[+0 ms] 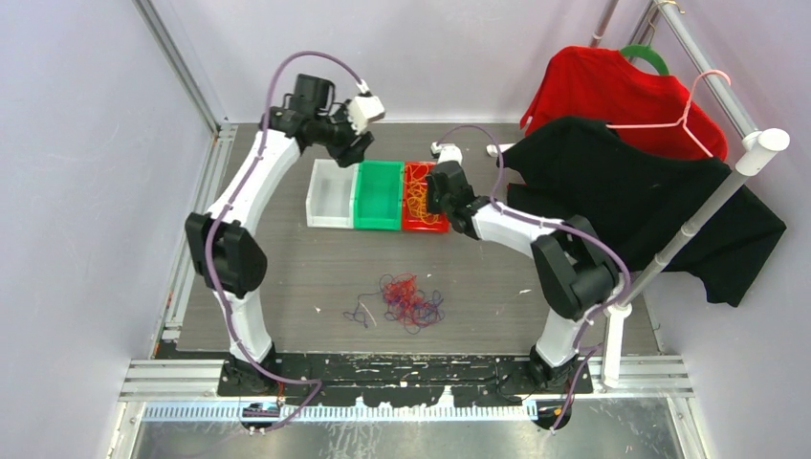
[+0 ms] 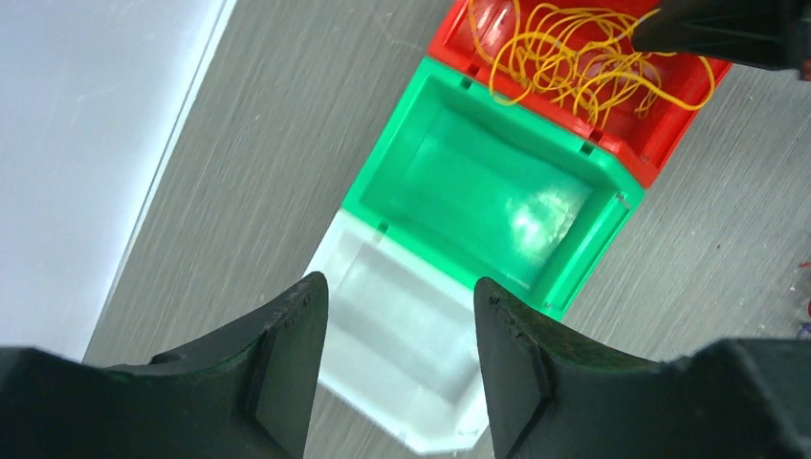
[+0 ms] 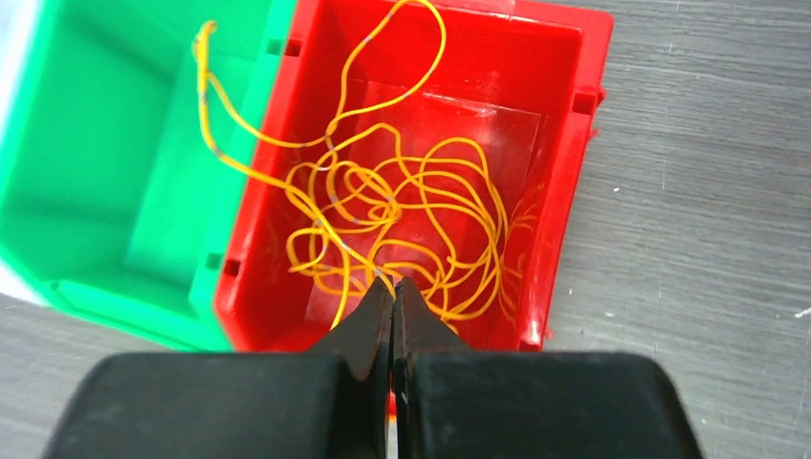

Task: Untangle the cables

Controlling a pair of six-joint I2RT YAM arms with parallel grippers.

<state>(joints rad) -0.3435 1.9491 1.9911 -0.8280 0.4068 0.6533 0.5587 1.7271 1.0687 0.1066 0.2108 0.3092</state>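
The orange-yellow cable (image 3: 402, 229) lies coiled straight under and ahead of the right pincer (image 3: 390, 285), inside the red bin (image 3: 574, 115); one loop trails over the rim into the green bin (image 3: 86, 191) on that pincer's left. The right pincer's tips are pressed together, and a strand of that cable runs into the seam between them. The left pincer (image 2: 397, 287) is spread and holds nothing, hanging above the white bin (image 2: 411, 354), with the green bin just beyond its tips and the red bin past that. The red and dark purple-blue cables (image 1: 406, 301) lie tangled on the counter (image 1: 306, 268), well apart from both pincers, back towards the arm bases.
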